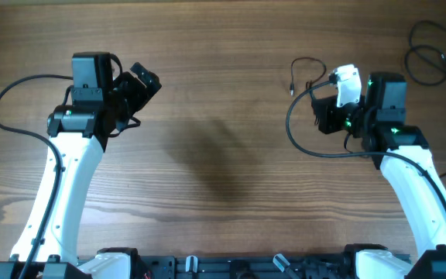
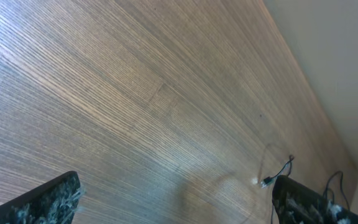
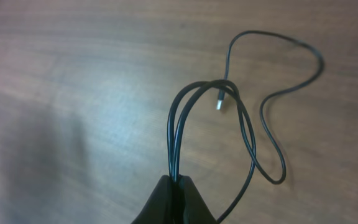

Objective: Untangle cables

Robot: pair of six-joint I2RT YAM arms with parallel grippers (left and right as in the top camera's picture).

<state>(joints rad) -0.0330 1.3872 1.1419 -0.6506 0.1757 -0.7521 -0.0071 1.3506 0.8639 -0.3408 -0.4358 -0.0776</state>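
The right claw (image 3: 178,180) was clamped shut on a thin black cable (image 3: 174,163), pinching a doubled stretch of it. Ahead of the claw the cable spread into a loop, then trailed off to one side in loose bends above the worktop (image 3: 73,74). Its small plug (image 3: 219,104) sat just inside the top of the loop. Other loose cords (image 1: 427,53) lay well apart, beyond that claw. The left claw (image 2: 176,186) stood wide open, gripping nothing, well apart from the cables.
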